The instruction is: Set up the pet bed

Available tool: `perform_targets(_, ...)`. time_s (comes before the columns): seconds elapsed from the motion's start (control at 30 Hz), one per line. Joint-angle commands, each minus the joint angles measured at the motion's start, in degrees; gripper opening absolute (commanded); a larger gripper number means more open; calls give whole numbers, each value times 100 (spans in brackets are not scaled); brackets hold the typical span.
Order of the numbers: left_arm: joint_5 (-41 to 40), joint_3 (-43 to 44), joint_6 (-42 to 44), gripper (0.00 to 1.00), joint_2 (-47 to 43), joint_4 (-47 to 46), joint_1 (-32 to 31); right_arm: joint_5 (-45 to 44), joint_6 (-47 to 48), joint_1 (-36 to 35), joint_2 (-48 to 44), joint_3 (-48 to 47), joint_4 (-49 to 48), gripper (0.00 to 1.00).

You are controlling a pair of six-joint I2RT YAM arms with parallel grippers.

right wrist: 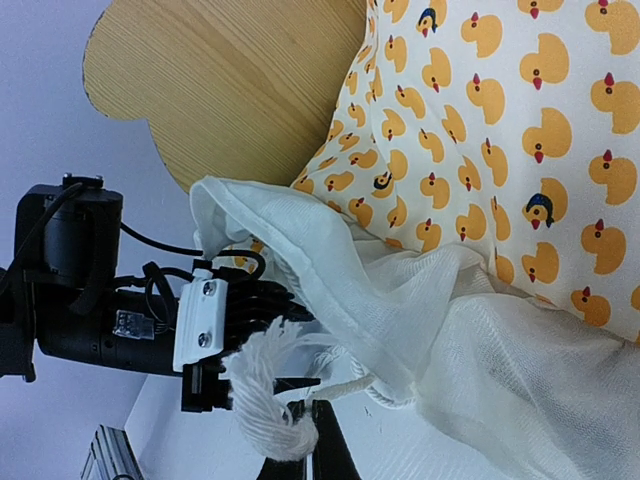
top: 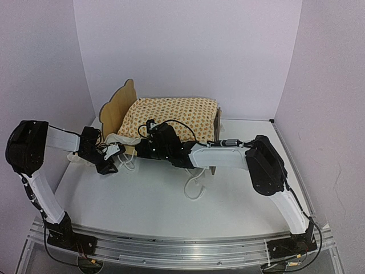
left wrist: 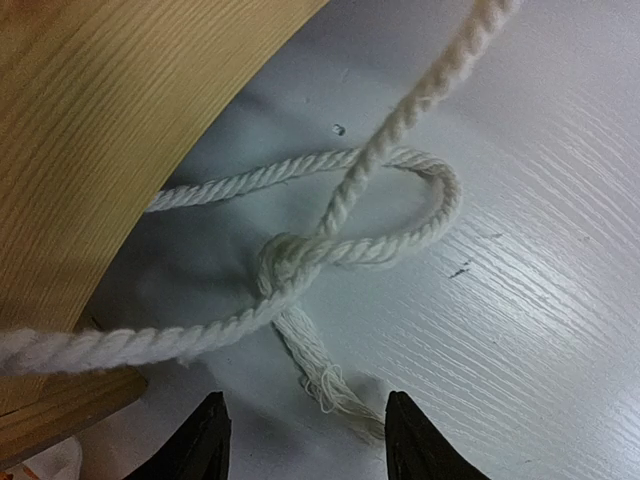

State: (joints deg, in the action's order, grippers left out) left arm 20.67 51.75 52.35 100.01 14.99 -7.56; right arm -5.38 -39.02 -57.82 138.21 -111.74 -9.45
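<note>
Left gripper [left wrist: 305,410] nearest, jaws apart, gripping nothing; knotted rope [left wrist: 350,230] lies just ahead at its 12 o'clock. Pet bed [top: 117,105] sits at 12 o'clock on table [top: 142,200], headboard toward 9. Looks light, stiff ply; prob. best pinched on headboard edge or a side rail. Duck cushion [top: 171,117] on top is soft, may slide. Right gripper [right wrist: 300,445] clenched on frayed cord end [right wrist: 265,400] by white gauze [right wrist: 450,330]. Base & rails hidden by arms, cushion.
</note>
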Motion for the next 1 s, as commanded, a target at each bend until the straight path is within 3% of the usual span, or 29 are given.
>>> perform_targets(0.0, -172, 277, -451, 49, 206, 8, -89, 4, 76, -13, -75, -199, -127, 0)
perform_targets(0.13, -421, 160, -314, 47, 420, 147, -335, -7, 109, -13, -84, -191, -127, 0)
perform_targets(0.2, -633, 109, -282, 41, 573, 121, -355, -6, 117, -13, -86, -190, -125, 0)
perform_targets(0.37, -1208, 348, -375, 4, 783, 478, -250, -32, 194, -12, -141, -184, -119, 0)
perform_targets(0.4, -1225, 365, -370, 0, 729, 549, -188, -38, 218, -13, -160, -192, -122, 0)
perform_targets(0.7, -1401, 470, -28, 0, -231, 224, 996, -29, 665, -12, -498, -562, -135, 0)
perform_targets(0.97, -1520, 315, 276, 0, -632, -298, 1479, -123, 1153, 219, -725, -1070, -145, 0)
